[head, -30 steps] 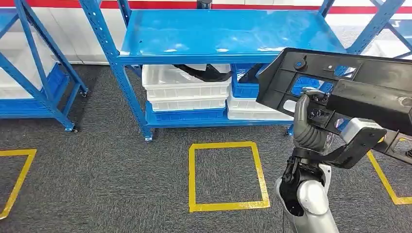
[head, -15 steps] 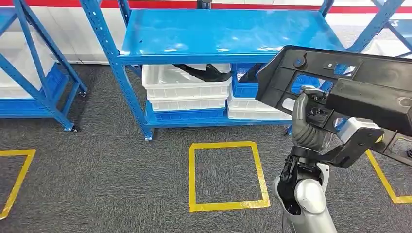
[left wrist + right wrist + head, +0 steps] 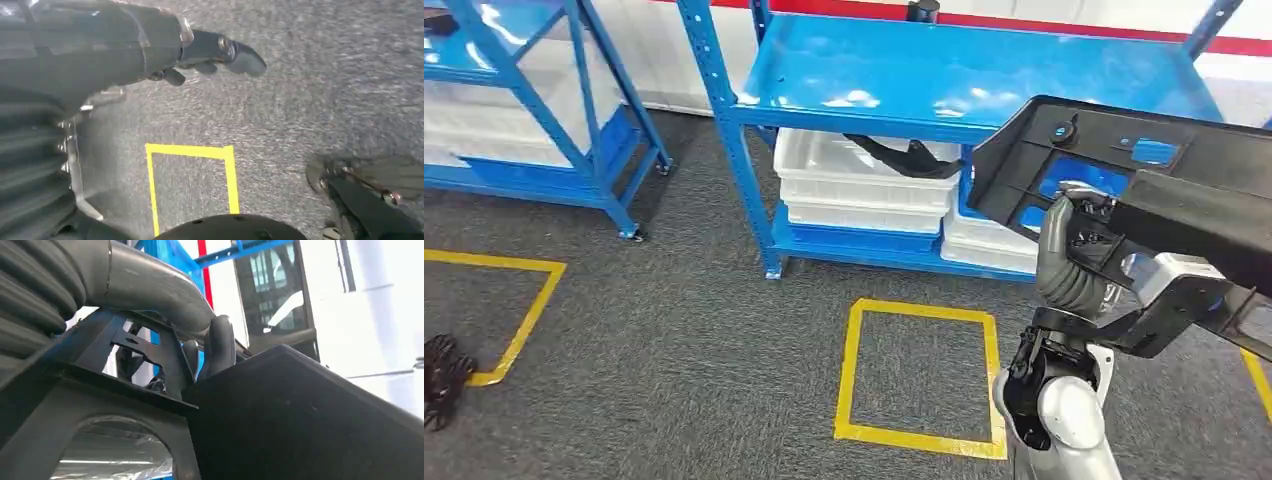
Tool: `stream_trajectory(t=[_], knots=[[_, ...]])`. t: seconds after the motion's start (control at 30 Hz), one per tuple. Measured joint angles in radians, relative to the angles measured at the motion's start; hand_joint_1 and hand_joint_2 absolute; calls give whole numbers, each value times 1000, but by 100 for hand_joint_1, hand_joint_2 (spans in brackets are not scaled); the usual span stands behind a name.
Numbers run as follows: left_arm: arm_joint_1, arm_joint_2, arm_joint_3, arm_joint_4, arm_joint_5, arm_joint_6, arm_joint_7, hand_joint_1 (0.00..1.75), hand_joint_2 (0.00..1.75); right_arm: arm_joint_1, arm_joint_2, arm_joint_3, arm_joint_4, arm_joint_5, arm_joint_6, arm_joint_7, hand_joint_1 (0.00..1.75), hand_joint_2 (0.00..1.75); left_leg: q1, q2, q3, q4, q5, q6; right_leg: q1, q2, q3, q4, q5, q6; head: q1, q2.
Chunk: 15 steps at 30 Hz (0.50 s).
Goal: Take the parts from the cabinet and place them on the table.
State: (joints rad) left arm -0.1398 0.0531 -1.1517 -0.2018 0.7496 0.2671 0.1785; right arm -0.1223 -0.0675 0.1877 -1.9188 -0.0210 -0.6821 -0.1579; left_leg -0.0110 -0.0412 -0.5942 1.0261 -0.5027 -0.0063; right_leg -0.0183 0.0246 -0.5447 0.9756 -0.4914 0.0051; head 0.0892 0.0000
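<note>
Carrying is where you stand: the right hand has its fingers wrapped through a rib of one large black part, lifted in front of the blue cabinet and touching no shelf; the right wrist view confirms fingers curled over the frame. I judge the pick done and the delivery not yet; no table shows, so you likely have a turn or walk ahead. Your left hand hangs over the carpet holding nothing; how far its fingers are spread I cannot tell. Count what remains: one black part lies in the top white bin on the lower shelf; two stacks of bins sit side by side there; whether more parts lie beneath is hidden. Three yellow floor squares show, two only partly; a second blue rack stands to the left.
</note>
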Motion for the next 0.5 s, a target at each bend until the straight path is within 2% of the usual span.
stream_trajectory(t=[0.03, 0.07, 0.1, 0.13, 0.17, 0.2, 0.23, 0.27, 0.3, 0.33, 0.37, 0.4, 0.43, 0.47, 0.5], knots=[[0, 0, 0, 0, -1, 0, 0, 0, 175, 0, 1, -1, -2, 2, 0, 0, 175, 175, 4, 40, -33, 58, -34, -6, 2, -17, 4, -1, -3, -8, -18, 0], [-2, 1, 0, 0, -2, 0, 0, 0, 175, 1, 1, -2, -2, 2, 0, 0, 175, 175, 9, 52, -77, 142, -71, -10, 3, -32, 5, 1, -5, -11, -25, 0], [-3, 2, 0, 0, -2, 0, 0, 0, 175, 2, 1, -3, -2, 2, 0, 0, 175, 175, 12, 52, -124, 226, -100, -13, 4, -49, 5, 2, -8, -13, -27, 0], [-2, 2, 0, 0, -2, 0, 0, 0, 175, 3, 2, -3, -2, 2, 0, 0, 175, 175, 13, 50, -157, 281, -112, -15, 4, -64, 6, 3, -11, -13, -31, 0], [-1, 3, 0, 0, -2, -1, 0, 0, 175, 4, 2, -2, -2, 2, 0, 0, 175, 175, 15, 48, -169, 294, -99, -16, 3, -77, 8, 4, -14, -12, -34, 0], [-1, 3, 0, 0, -2, -1, 0, 0, 175, 4, 3, -2, -2, 1, 0, 0, 175, 175, 17, 48, -156, 257, -63, -17, 4, -90, 11, 6, -18, -11, -35, 0], [0, 4, 0, 1, -2, -1, 0, 0, 175, 3, 5, -2, -2, 1, 0, 0, 175, 175, 18, 56, -118, 181, -13, -17, 3, -102, 16, 9, -24, -8, -35, 0], [1, 5, 0, 1, -2, -1, 0, 0, 175, 3, 7, -2, -2, 1, 0, 0, 175, 175, 17, 81, -69, 87, 35, -14, 3, -113, 22, 12, -30, -4, -36, 0], [1, 6, 0, 2, -3, -1, 0, 0, 175, 3, 8, -2, -2, 1, 0, 0, 175, 175, 10, 140, -32, 13, 44, -10, 5, -123, 29, 14, -38, 3, -37, 0], [-2, 8, 0, 2, -3, -1, 0, 0, 175, 3, 8, -3, -3, 0, 0, 0, 175, 175, -10, 181, -27, 1, 32, -2, 14, -128, 29, 18, -43, 9, -44, 0], [-5, 10, 0, 1, -3, -2, 0, 0, 175, 2, 8, -4, -3, 0, 0, 0, 175, 175, -5, 159, -32, 3, 33, 11, 16, -140, 30, 17, -45, 12, -44, 0], [-4, 9, 0, 1, -3, -3, 0, 0, 175, 1, 8, -3, -3, -2, 0, 0, 175, 175, -6, 153, -35, 3, 32, 16, 19, -156, 33, 17, -49, 15, -38, 0], [-4, 8, 0, 1, -3, -2, 0, 0, 175, 0, 9, -3, -3, -3, 0, -1, 175, 175, -7, 131, -38, 4, 30, 21, 19, -174, 38, 14, -51, 18, -37, 0], [-5, 8, 0, 1, -3, -3, 0, 0, 175, 0, 10, -3, -3, -4, 0, -1, 175, 175, -1, 113, -35, 0, 34, 29, 16, -179, 43, 14, -59, 27, -38, 0], [-4, 8, 0, 1, -3, -3, 0, 0, 175, -1, 10, -3, -3, -7, 0, -1, 175, 175, 3, 93, -34, -2, 36, 32, 10, -112, 40, 31, -77, 34, -31, 0]])
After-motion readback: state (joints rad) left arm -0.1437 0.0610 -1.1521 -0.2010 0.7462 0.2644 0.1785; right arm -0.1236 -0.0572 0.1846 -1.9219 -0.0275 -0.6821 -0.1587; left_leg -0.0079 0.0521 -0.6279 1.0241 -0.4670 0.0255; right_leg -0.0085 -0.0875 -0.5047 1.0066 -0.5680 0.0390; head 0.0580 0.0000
